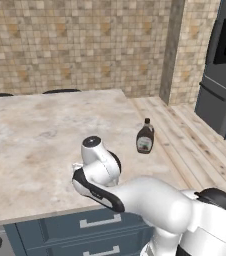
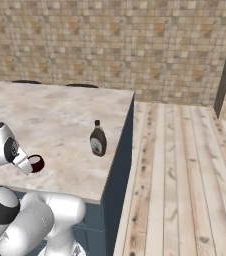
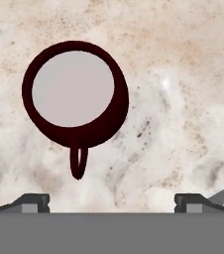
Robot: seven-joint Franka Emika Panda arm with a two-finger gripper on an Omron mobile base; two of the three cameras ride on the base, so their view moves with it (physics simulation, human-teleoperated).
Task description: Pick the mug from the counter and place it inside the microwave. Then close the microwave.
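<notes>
The gripper (image 3: 112,202) hangs wide open, holding nothing, above the mug (image 3: 75,94), which seems off-centre, so a straight descent could knock it over.

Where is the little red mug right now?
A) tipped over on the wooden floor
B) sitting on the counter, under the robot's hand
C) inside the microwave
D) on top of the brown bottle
B: the mug stands upright on the marbled counter, off to one side below the open tool, which is not touching it.
</notes>
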